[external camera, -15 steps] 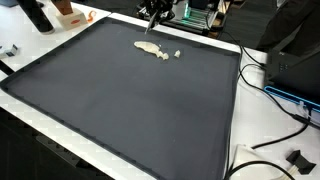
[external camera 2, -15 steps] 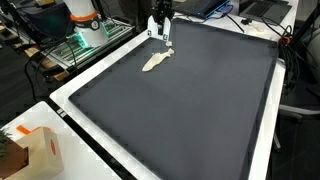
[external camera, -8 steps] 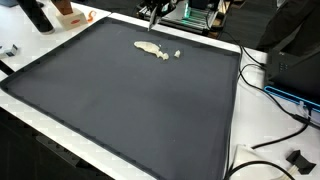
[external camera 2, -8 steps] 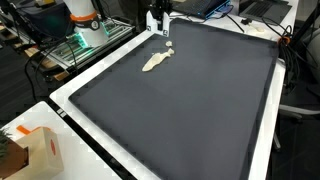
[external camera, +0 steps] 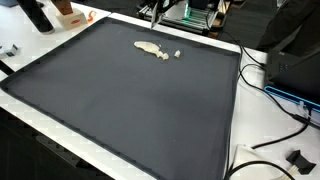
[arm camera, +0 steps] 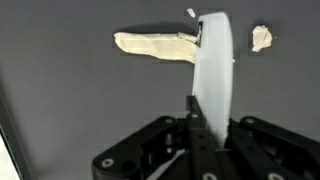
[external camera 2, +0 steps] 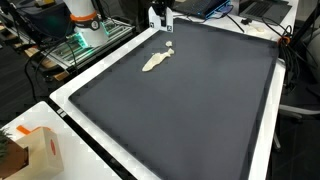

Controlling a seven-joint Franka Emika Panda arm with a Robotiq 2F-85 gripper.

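My gripper (arm camera: 212, 125) is shut on a white flat blade-like tool (arm camera: 215, 70) that sticks out ahead of the jaws. In both exterior views the gripper (external camera: 155, 9) (external camera 2: 160, 16) hangs over the far edge of a dark grey mat (external camera: 130, 100) (external camera 2: 190, 100). Below the tool lies a long beige strip (arm camera: 150, 44) (external camera: 150, 47) (external camera 2: 154, 61). A small beige piece (arm camera: 261, 38) (external camera: 177, 53) (external camera 2: 170, 47) lies apart from the strip's end. The tool is clear of both.
A white table border rings the mat. An orange and white box (external camera 2: 38, 150) stands at a near corner, and black cables (external camera: 270, 90) trail beside the mat. Lit equipment (external camera: 200, 14) and the arm's base (external camera 2: 85, 20) stand behind the gripper.
The gripper has lifted up and back from the beige strip, carrying the white tool with it. The strip and the small piece have stayed put.
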